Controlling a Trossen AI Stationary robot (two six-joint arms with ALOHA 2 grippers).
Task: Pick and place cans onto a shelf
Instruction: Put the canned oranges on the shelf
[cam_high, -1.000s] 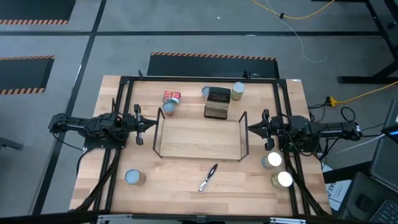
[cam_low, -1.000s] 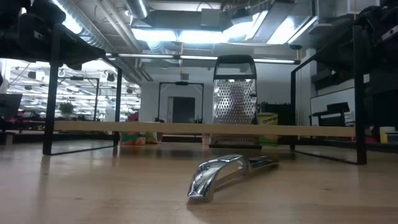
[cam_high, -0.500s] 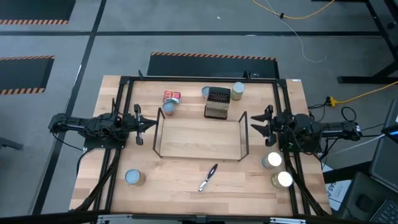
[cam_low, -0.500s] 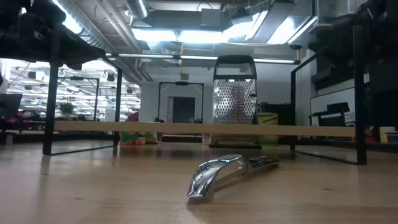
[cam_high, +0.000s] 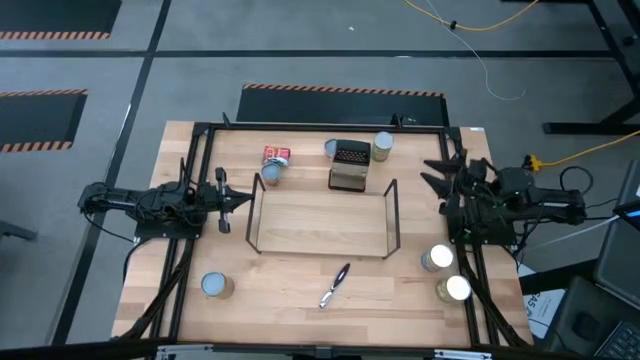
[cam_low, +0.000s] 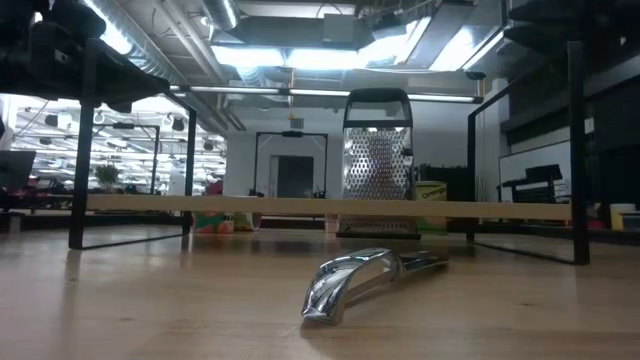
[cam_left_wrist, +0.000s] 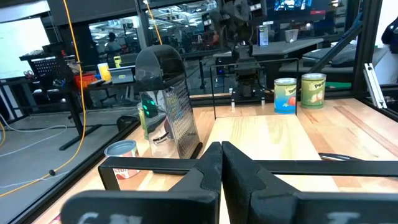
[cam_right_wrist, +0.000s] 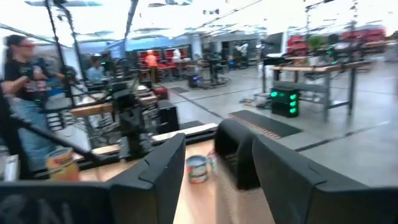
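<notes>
The shelf, a black wire rack with a light wooden board, stands mid-table on its wire legs. Near the far edge, a red-labelled can lies on its side, and three others stand upright. One can stands near the front left. Two cans stand at the front right. My left gripper is shut and empty at the shelf's left end. My right gripper is open and empty, raised off the shelf's far right corner.
A dark box grater stands behind the shelf. A shiny metal tool lies in front of it. The black outer frame rims the table. A person stands in the room beyond.
My right gripper has opened. It has risen and drawn back from the shelf's right end toward the table's far right, tipping its fingers upward. The cans and the shelf have stayed put.
</notes>
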